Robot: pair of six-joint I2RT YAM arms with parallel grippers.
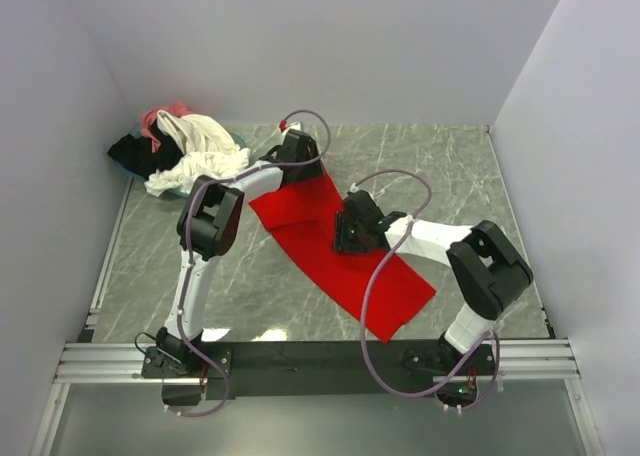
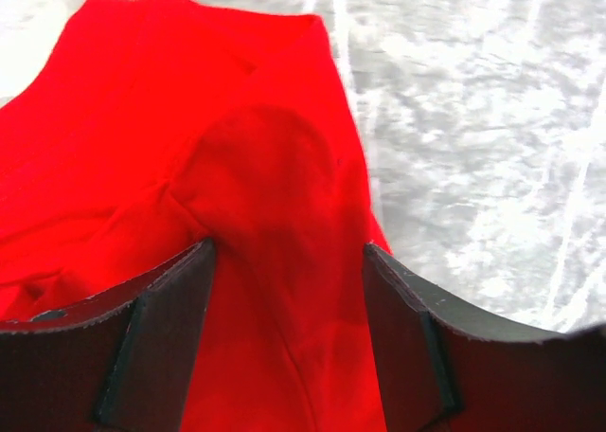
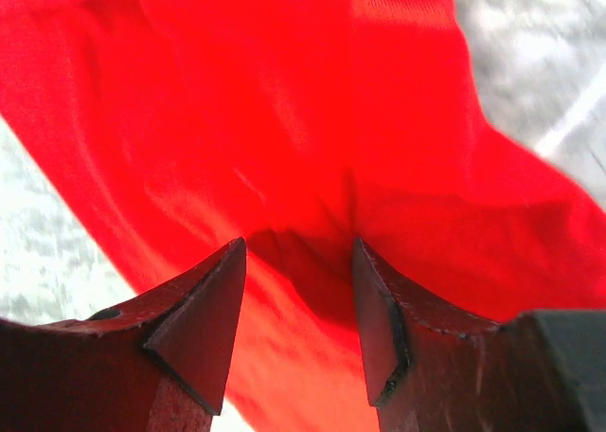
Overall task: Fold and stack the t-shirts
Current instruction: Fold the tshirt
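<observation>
Red t-shirt [image 1: 320, 254] fills both wrist views; only overhead shows heaped shirts [image 1: 195, 148].

1. Red t-shirt [image 1: 335, 261]: plain bright red; lies flat across the middle of the table [image 1: 455, 166] as a long narrow band, slanting from left of centre at the far end towards the near-right; shows soft creases.
2. Cream-white t-shirt [image 1: 200, 154]: sits crumpled on a heap at the table's far-left corner.
3. Black t-shirt [image 1: 133, 154]: bunches at that heap's left edge, partly covered.
4. Pink t-shirt [image 1: 165, 114]: peeks out at the heap's far side.
</observation>
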